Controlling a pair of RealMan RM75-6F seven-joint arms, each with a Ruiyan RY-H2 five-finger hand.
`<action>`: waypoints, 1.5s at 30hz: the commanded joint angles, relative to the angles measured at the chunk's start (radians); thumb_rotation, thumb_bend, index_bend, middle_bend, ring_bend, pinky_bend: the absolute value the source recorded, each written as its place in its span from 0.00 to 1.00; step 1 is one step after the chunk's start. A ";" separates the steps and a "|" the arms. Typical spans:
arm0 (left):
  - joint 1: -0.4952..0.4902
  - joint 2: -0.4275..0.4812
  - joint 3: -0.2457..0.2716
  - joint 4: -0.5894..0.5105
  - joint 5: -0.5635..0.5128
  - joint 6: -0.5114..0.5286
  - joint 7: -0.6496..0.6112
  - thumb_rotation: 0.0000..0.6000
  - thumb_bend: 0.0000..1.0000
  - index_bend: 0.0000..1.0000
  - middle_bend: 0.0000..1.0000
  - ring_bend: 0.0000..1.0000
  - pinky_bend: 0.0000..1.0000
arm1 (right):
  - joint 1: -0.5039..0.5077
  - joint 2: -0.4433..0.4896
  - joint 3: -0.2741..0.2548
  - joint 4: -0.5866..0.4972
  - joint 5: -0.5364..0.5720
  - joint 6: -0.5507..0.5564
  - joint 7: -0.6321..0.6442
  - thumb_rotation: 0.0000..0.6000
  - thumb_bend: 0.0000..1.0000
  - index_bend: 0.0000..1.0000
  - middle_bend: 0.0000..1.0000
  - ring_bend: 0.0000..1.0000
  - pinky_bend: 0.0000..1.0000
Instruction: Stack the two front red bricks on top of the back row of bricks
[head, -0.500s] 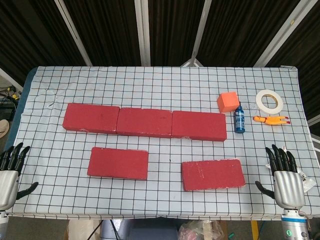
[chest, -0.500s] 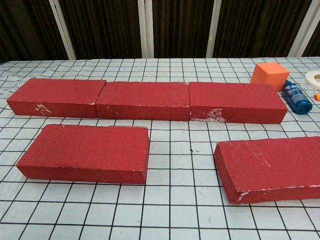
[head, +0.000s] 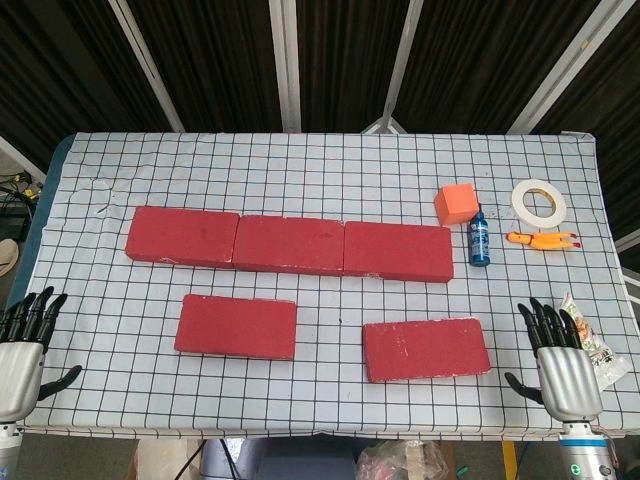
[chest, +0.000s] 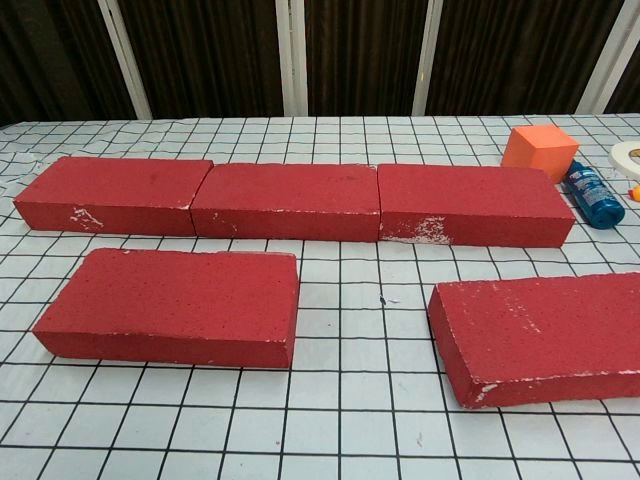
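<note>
Five bricks: we count three in the back row (head: 288, 243), laid end to end and touching, and two loose in front, none stacked yet.
Front left brick (head: 236, 326): we find it flat on the table (head: 300, 170), near the row's left and middle bricks, untouched.
Front right brick (head: 426, 349): we see it flat, slightly skewed, below the row's right brick, untouched.
Left hand (head: 22, 345): we see it almost where it was in the head view half a second ago; fingers spread, holding nothing, at the table's near left corner.
Right hand (head: 558, 358): lower and a little inward; fingers apart and empty, just beside a small wrapper (head: 590, 340).
Meaning: we judge no pick has begun; the right hand is only repositioning.
Writing: we can read none; the blue bottle (head: 480, 240) label is too small.
</note>
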 joint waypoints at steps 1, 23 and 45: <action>0.001 0.008 -0.005 -0.005 -0.014 0.000 -0.008 1.00 0.00 0.05 0.00 0.00 0.10 | 0.013 0.038 -0.030 -0.028 -0.001 -0.053 0.009 1.00 0.18 0.01 0.00 0.00 0.00; 0.009 0.010 -0.019 -0.011 -0.044 0.016 -0.009 1.00 0.00 0.05 0.00 0.00 0.11 | 0.203 0.113 -0.016 -0.193 0.196 -0.379 -0.150 1.00 0.18 0.01 0.00 0.00 0.00; 0.007 -0.003 -0.054 -0.005 -0.105 0.026 0.012 1.00 0.00 0.05 0.00 0.00 0.11 | 0.382 -0.005 -0.004 -0.267 0.532 -0.408 -0.487 1.00 0.18 0.01 0.00 0.00 0.00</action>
